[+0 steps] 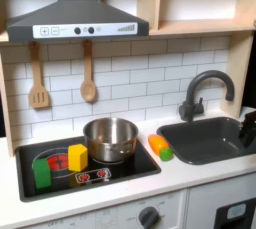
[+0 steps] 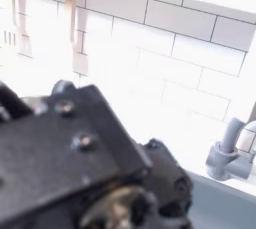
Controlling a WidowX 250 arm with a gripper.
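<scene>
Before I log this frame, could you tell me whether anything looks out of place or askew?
Mildly odd: an orange-and-green toy carrot lies on the white counter between the black stovetop and the dark sink. The steel pot stands upright.

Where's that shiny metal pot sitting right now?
In the first exterior view the metal pot stands on the black stovetop, just right of the yellow block and left of the orange and green toy beside the sink.

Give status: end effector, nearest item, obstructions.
End effector at the first exterior view's right edge, by the sink; jaw state unclear. Faucet close beside it. Pot apart, on the stove.
</scene>
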